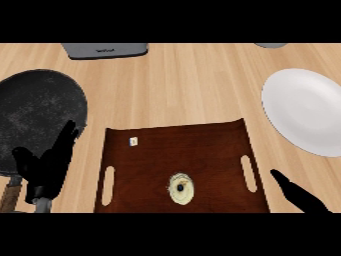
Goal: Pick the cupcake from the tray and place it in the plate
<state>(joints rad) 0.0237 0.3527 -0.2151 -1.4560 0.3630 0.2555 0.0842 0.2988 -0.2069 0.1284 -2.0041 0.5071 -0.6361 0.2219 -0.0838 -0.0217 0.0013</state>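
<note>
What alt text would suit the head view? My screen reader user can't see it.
A cupcake sits on a dark brown tray on a wooden counter, with an empty white plate to the right and a black pan to the left. The left hand and right hand rest open on either side of the tray.

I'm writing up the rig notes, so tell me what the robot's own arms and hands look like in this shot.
Both hands are solid black with slim, tapering fingers and a separate thumb, showing no markings or cables. The left hand ends in a short grey wrist section at the view's lower edge. The right hand shows only as black fingers and thumb; its forearm is out of view.
</note>
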